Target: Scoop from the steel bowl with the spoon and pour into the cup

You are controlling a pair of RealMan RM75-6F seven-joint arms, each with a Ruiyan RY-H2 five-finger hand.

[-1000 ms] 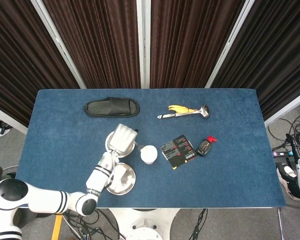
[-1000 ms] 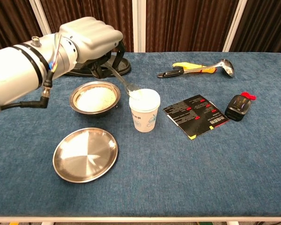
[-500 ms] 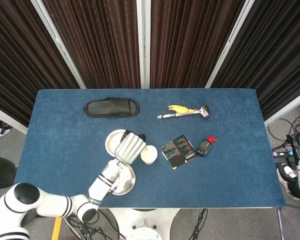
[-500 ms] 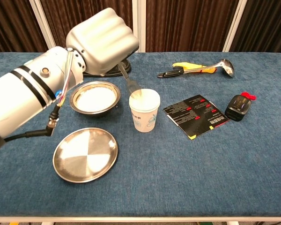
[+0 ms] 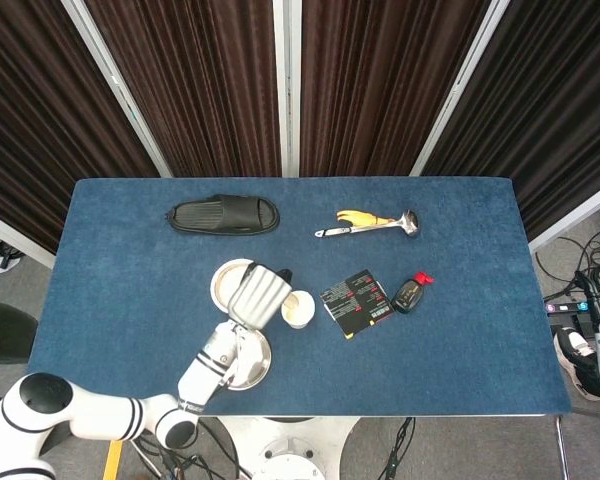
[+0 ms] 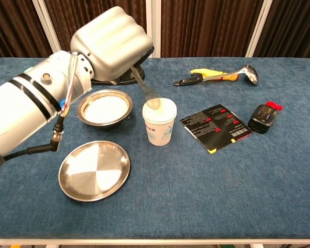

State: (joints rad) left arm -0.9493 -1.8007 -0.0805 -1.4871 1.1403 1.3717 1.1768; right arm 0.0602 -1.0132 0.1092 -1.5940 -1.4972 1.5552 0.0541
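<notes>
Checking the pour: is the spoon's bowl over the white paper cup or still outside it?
Over it. In the chest view the clear plastic spoon, gripped by the left robot hand, angles down with its bowl at the white paper cup mouth.

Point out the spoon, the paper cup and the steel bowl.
spoon (image 6: 151, 98), chest view, on its bowl above the cup's mouth.
paper cup (image 6: 159, 132), chest view, on its side wall.
steel bowl (image 6: 125, 98), chest view, on its right rim.

black leaflet (image 6: 216, 127) with print too small to read
</notes>
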